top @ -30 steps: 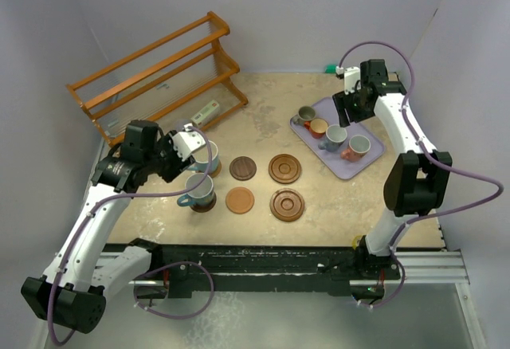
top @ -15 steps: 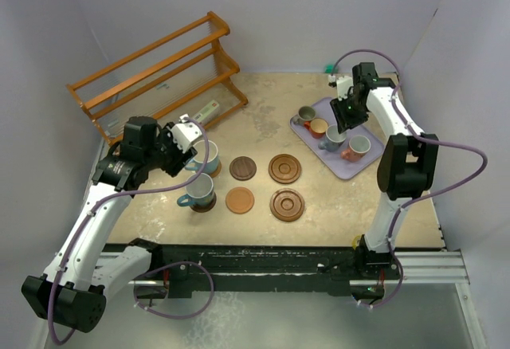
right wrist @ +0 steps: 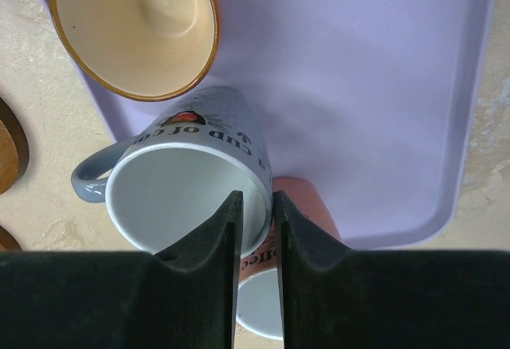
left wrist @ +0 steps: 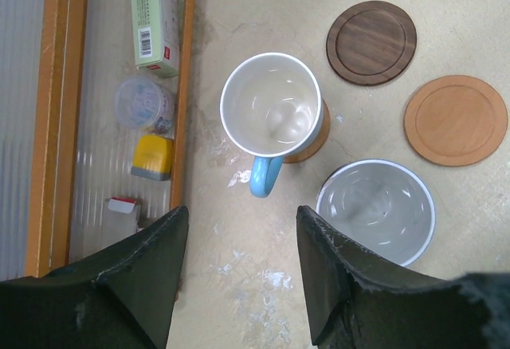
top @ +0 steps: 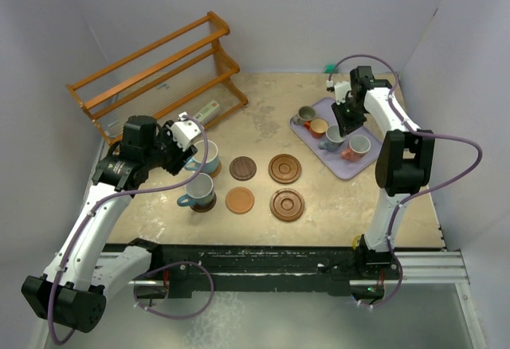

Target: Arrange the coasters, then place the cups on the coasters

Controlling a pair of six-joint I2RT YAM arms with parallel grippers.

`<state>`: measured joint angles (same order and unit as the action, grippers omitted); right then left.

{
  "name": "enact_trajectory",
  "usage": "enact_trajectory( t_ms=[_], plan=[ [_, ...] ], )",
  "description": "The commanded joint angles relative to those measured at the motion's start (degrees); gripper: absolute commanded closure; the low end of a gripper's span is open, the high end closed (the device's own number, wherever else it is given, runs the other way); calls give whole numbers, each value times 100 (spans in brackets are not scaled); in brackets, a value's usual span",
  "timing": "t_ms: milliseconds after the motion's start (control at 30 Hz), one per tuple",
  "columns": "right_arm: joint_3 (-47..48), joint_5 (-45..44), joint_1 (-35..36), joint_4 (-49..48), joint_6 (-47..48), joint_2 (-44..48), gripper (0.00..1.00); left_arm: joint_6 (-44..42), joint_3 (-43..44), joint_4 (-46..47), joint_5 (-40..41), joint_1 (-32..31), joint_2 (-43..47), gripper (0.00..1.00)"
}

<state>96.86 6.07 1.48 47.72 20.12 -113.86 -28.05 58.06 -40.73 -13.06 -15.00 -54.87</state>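
Closing on the wall of a grey-blue printed ceramic mug point(right wrist: 175, 198), the right gripper point(right wrist: 256, 205) is recorded w/ one finger inside the rim and one outside, jaws not yet pressed onto it. The mug is stood on a lavender rectangular tray point(right wrist: 358, 70) at table right. A pink ceramic mug point(right wrist: 307, 205) is just beside it, an orange ceramic cup w/ cream inside point(right wrist: 131, 26) is near, and a grey-olive ceramic mug point(top: 306, 115) is further along the tray.

Left gripper point(left wrist: 241, 221): jaws spread, nothing held, hung over the table near a light-blue ceramic mug point(left wrist: 271, 106), which is seated on a tan round wooden coaster point(left wrist: 315, 138). A plain grey-blue ceramic mug point(left wrist: 376, 209) is seated on a dark round coaster point(top: 205, 204) alongside.

Bare coasters, 4 pcs, are laid in two rows at table centre:
- small dark-brown wooden disc point(left wrist: 371, 42)
- tan-orange wooden disc point(left wrist: 455, 119)
- two reddish-brown grooved discs point(top: 284, 168) point(top: 287, 205)

An orange wooden rack point(top: 159, 66) is stood at far left.
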Motion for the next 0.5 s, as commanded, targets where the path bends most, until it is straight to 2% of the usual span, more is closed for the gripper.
enact_trajectory(
  t_ms=[0, 200, 467],
  plan=[
    [246, 184, -7, 182, 95, -44, 77, 90, -10, 287, -91, 19, 95, 46],
    [295, 193, -12, 214, 95, -116, 80, 99, -43, 296, -74, 13, 115, 45],
    [381, 215, -7, 300, 72, -24, 90, 124, -96, 339, -33, 11, 150, 45]
  ],
)
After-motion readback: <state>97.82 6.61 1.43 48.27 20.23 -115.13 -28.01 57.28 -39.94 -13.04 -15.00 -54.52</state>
